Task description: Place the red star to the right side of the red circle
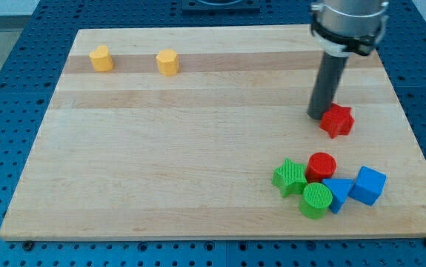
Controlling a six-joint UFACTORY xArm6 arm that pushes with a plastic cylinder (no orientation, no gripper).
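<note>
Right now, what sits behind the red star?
My tip stands just behind the red star, at its upper left, seemingly touching. The rod hides the board there.

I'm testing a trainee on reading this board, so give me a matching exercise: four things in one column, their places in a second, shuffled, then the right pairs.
Things:
1. red star
2. red circle
3. blue cube
4. two yellow blocks

Places:
A. at the cluster's right end
B. near the board's top left
C. right beside my tip, on its right
D. top of the cluster, between the green star and the blue blocks

Pairs: 1-C, 2-D, 3-A, 4-B
</note>
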